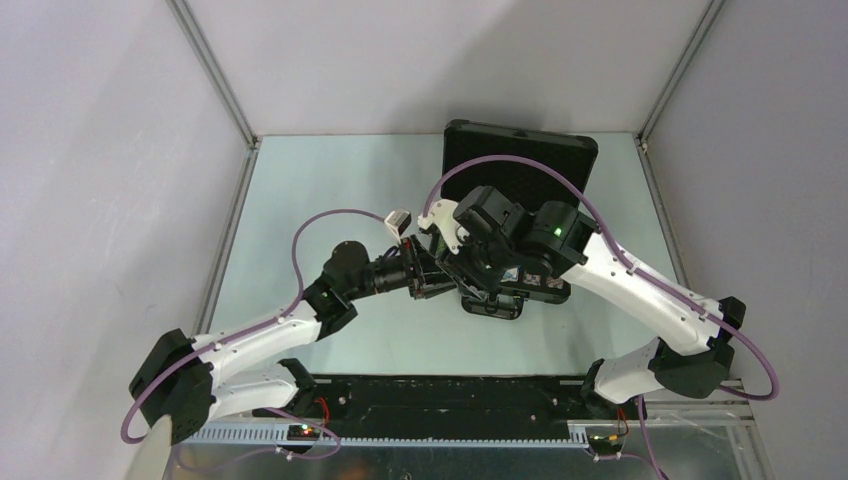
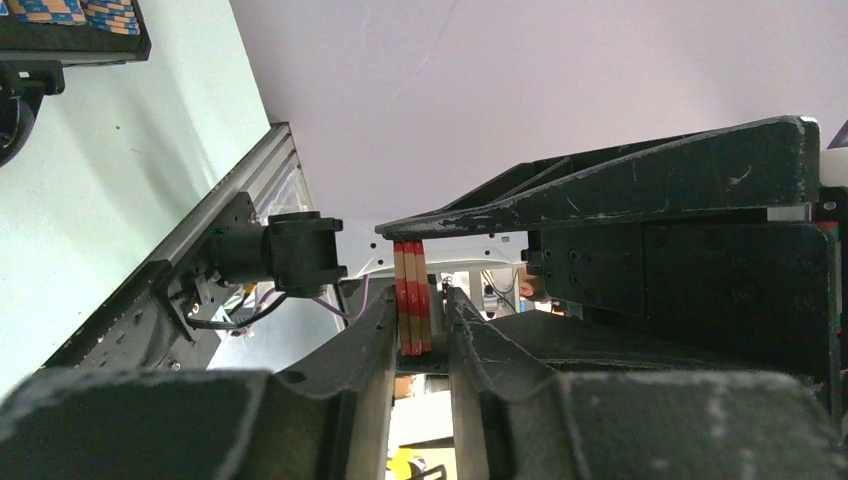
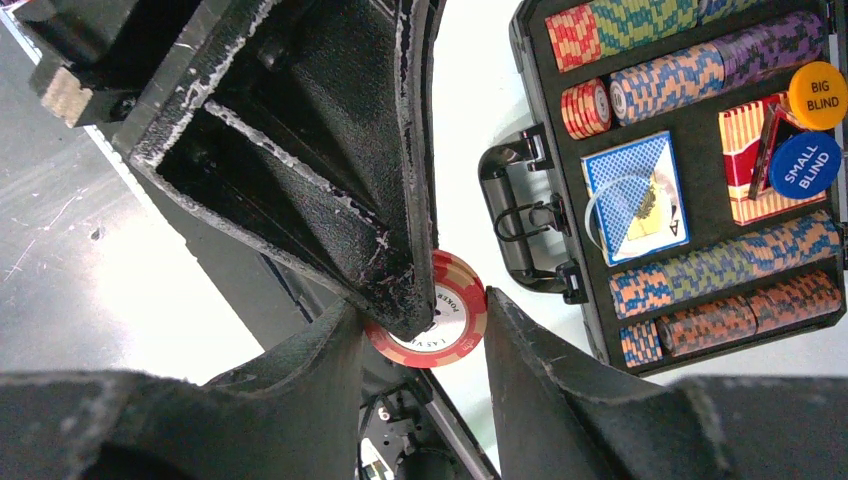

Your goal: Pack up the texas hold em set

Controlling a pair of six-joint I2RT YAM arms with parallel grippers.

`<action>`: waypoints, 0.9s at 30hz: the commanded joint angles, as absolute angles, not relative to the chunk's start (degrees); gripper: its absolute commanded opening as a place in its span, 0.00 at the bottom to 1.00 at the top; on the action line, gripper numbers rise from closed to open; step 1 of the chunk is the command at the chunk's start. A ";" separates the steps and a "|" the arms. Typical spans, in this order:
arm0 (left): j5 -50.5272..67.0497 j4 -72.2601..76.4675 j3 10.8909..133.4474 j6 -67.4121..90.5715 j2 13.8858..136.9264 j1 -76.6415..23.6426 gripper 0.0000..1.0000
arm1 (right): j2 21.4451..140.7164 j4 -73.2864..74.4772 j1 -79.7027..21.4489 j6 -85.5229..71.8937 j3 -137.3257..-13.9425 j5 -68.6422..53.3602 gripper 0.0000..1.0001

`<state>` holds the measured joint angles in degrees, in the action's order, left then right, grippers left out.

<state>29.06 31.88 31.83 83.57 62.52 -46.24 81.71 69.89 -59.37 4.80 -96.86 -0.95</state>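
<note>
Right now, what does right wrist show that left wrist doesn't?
Right wrist only: the case interior, with chip rows, blue card deck, red-white card box, BIG BLIND button, SMALL BLIND button, plus the handle; also the printed face of the red-white chips.
Left wrist only: those chips edge-on, a small stack rather than one; the table rail.
Both: the chips between both grippers, right gripper clamping their rims, left gripper flanking their faces; a corner of the case with chips.
</note>
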 commanded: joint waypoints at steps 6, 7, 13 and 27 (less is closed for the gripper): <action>29.65 33.75 32.44 83.34 62.35 -47.45 0.23 | 80.19 67.00 -58.96 6.19 -97.11 -0.36 0.00; 29.63 33.75 32.43 83.33 62.37 -47.53 0.22 | 80.17 67.02 -59.01 6.29 -97.12 -0.31 0.00; 29.52 33.75 32.41 83.24 62.57 -47.80 0.08 | 80.12 67.00 -59.05 6.37 -97.28 -0.34 0.00; 28.70 33.75 32.18 82.97 62.54 -47.99 0.00 | 79.14 66.66 -59.15 6.64 -97.23 -3.02 0.48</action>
<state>27.68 31.64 31.81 83.99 62.70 -47.00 81.38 69.67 -59.27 5.30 -96.75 -0.93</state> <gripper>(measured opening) 0.135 0.469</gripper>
